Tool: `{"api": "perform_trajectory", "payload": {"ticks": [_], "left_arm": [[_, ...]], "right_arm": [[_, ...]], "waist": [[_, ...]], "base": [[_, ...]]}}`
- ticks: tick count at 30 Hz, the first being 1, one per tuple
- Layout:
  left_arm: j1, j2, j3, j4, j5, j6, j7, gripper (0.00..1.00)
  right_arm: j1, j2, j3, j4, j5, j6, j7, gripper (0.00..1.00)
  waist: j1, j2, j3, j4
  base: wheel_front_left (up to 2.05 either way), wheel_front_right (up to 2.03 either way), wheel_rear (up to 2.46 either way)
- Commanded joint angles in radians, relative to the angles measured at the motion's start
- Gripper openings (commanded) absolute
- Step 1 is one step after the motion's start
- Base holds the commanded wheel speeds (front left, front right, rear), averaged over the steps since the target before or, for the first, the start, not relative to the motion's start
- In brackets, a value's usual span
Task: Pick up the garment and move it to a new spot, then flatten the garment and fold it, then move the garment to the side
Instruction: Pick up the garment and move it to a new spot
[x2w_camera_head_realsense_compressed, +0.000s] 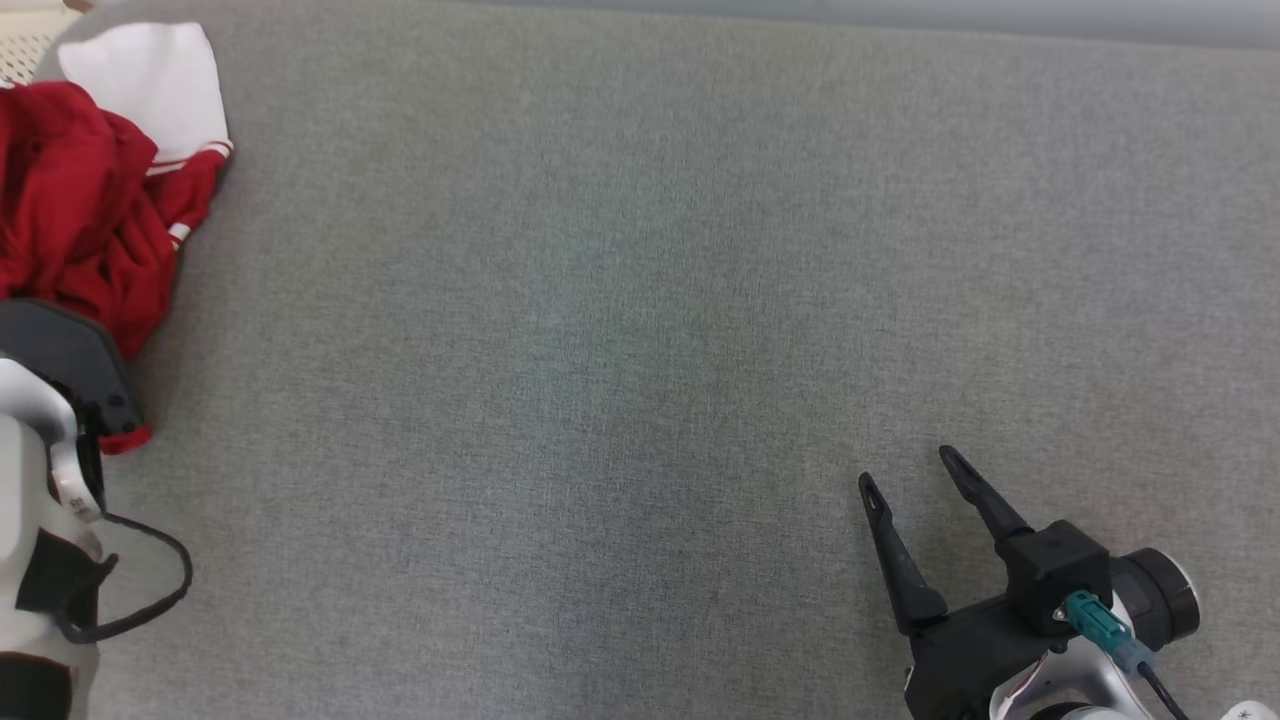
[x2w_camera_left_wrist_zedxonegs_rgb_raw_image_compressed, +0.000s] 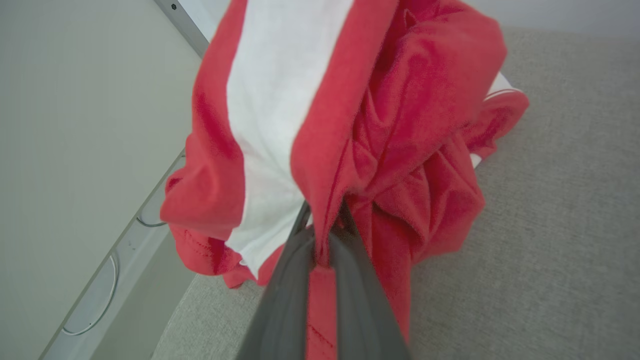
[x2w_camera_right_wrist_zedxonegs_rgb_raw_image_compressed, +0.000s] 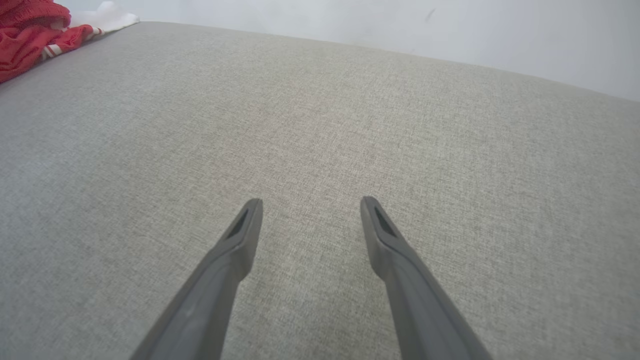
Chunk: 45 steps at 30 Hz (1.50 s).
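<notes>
Garment (x2w_camera_head_realsense_compressed: 80, 200) bunched at my bench's (x2w_camera_head_realsense_compressed: 640, 300) far-left edge, long axis running away from me, white end (x2w_camera_head_realsense_compressed: 150, 90) farthest, left fingers (x2w_camera_left_wrist_zedxonegs_rgb_raw_image_compressed: 285, 300) clamped on its red fold, right fingers (x2w_camera_right_wrist_zedxonegs_rgb_raw_image_compressed: 220, 280) spread apart.

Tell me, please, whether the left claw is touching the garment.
Touching. The left wrist view shows the left claw shut on a fold of the red and white garment, with cloth pinched between its two fingers.

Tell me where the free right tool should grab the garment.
Probably the striped sleeve edge of the garment, coming from the right across the grey surface: it juts out toward the open right tool, away from the bunch the left tool pinches.
</notes>
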Motion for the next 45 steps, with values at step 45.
{"api": "perform_trajectory", "payload": {"ticks": [45], "left_arm": [[0.33,-0.271,-0.257,-0.479,-0.126,-0.165,0.003,0.0]], "right_arm": [[0.009,0.055,-0.07,0.17,0.096,-0.002,-0.113,1.0]], "waist": [[-0.0002,-0.0002,-0.392,-0.456]], "base": [[0.0,0.0,0.0]]}}
